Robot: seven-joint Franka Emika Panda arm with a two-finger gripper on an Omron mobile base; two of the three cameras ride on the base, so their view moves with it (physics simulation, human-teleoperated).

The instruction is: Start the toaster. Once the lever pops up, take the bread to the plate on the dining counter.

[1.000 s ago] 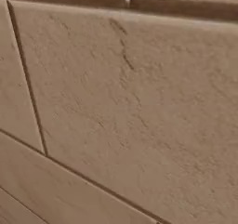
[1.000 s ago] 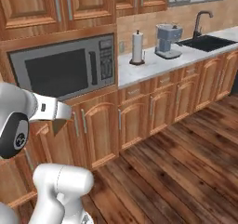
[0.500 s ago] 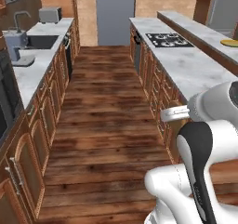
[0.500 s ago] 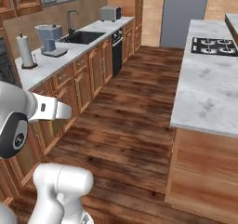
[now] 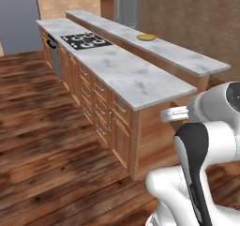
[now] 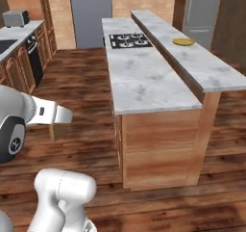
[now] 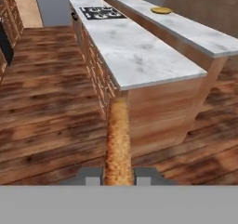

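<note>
A: Looking along the hand view, what sits between the fingers?

B: The gripper (image 7: 119, 177) is closed narrow on the bread (image 7: 118, 144). The slice stands on edge between the two dark tips and runs up the middle of the frame, with its brown crust toward the camera.

A: And where is the plate?

B: The plate (image 6: 183, 42) is yellow and round. It lies on the dining counter (image 6: 202, 65), the higher narrow marble slab, in the upper right of the right base view. In the left base view it is in the upper middle of the frame (image 5: 146, 37), and in the hand view near the top, right of the centre (image 7: 161, 10). It is well apart from the bread.

A: Is the toaster visible?

B: Yes, the toaster (image 6: 16, 18) is a small grey box in the upper left corner of the right base view, on the counter along the left wall.

A: What is beside the dining counter?

B: The lower marble top (image 6: 139, 77) joins it on its left side, with a black cooktop (image 6: 129, 40) at its far end. Under it there are reddish wood cabinets (image 5: 101, 110) with drawers.

A: Can you read any brand, label or writing?

B: No, I cannot read any; the surfaces are plain.

A: The floor?

B: It is a dark wood plank floor (image 5: 42, 136).
</note>
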